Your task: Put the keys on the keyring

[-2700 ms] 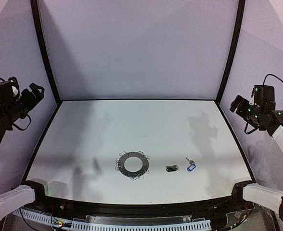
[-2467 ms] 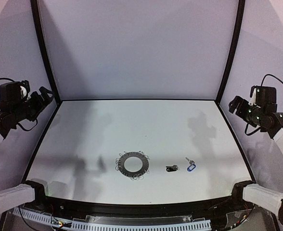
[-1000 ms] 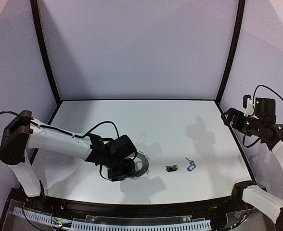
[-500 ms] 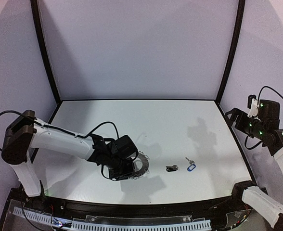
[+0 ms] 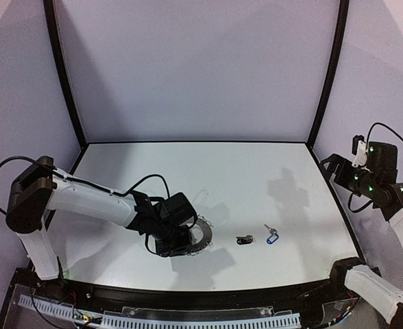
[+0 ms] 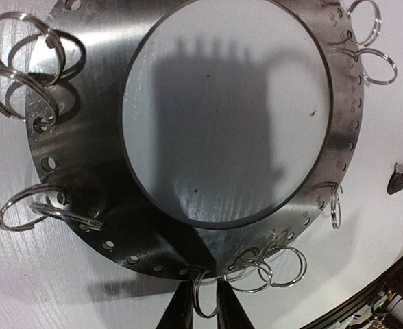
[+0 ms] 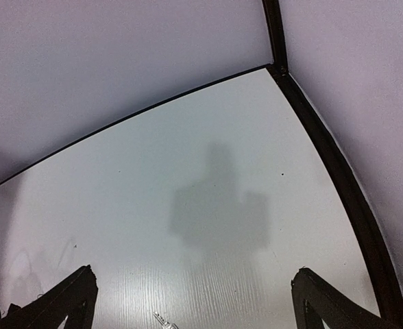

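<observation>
View from above and from the left wrist. My left hand (image 6: 203, 310), nearly closed, pinches one wire loop (image 6: 195, 296) on the near rim of the flat black keyring (image 6: 85, 171). The black key (image 5: 244, 239) and blue-tagged key (image 5: 272, 237) lie on the surface (image 5: 256, 178) to its right, well apart from it. They are nearer my left hand than my raised, wide-open right hand (image 7: 194, 295).

1. The top external camera sits high behind the near edge of the table (image 5: 256, 171), looking forward and down over all of it.
2. The left wrist camera faces almost straight down, very close over the keyring (image 6: 85, 151), which the top view also shows, small.
3. The right wrist camera looks from high on the right across the table's far right corner.
</observation>
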You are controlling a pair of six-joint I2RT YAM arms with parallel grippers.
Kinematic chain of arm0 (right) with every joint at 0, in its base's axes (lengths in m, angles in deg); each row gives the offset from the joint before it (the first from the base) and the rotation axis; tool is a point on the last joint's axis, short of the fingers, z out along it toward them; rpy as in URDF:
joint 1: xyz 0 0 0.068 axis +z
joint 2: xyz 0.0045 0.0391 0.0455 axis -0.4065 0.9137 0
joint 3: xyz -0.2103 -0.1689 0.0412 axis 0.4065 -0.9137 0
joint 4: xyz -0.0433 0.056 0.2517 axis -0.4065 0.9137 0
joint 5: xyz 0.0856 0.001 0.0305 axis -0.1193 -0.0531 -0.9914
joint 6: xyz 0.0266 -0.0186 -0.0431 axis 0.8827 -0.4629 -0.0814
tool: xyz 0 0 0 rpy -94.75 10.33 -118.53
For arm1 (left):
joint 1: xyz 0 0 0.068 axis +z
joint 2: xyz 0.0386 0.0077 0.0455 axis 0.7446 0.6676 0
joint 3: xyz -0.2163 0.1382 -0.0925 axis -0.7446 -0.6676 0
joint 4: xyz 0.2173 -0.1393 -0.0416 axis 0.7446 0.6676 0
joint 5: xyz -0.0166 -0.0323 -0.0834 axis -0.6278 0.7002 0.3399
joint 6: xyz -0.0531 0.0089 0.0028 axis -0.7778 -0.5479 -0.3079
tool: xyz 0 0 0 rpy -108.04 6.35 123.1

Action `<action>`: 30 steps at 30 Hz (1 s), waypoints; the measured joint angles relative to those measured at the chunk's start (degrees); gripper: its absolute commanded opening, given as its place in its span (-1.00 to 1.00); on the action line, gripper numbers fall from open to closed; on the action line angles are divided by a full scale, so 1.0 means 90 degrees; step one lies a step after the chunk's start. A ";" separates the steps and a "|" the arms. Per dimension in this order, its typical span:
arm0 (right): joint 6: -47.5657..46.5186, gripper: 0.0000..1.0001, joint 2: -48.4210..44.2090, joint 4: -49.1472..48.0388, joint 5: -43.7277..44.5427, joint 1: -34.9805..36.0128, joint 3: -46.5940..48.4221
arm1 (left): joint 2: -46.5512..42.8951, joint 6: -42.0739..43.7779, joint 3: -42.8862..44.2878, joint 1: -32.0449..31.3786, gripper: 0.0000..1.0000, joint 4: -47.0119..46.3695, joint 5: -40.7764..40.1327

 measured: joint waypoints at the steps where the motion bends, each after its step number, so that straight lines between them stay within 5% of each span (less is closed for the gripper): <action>1: 0.0000 0.97 0.0000 0.0000 0.0000 0.0000 0.0000 | 0.0012 0.0007 0.0000 0.0005 -0.93 -0.0007 0.0017; 17: -0.0005 0.97 -0.0015 -0.0027 0.0083 0.0000 -0.0005 | -0.0041 0.0374 0.0119 0.0029 -0.98 -0.0022 -0.0228; 30: -0.0338 0.96 -0.0765 -0.0937 -0.1559 -0.0002 -0.0323 | -0.1489 0.3288 0.0597 0.0027 -0.98 -0.0784 -0.0491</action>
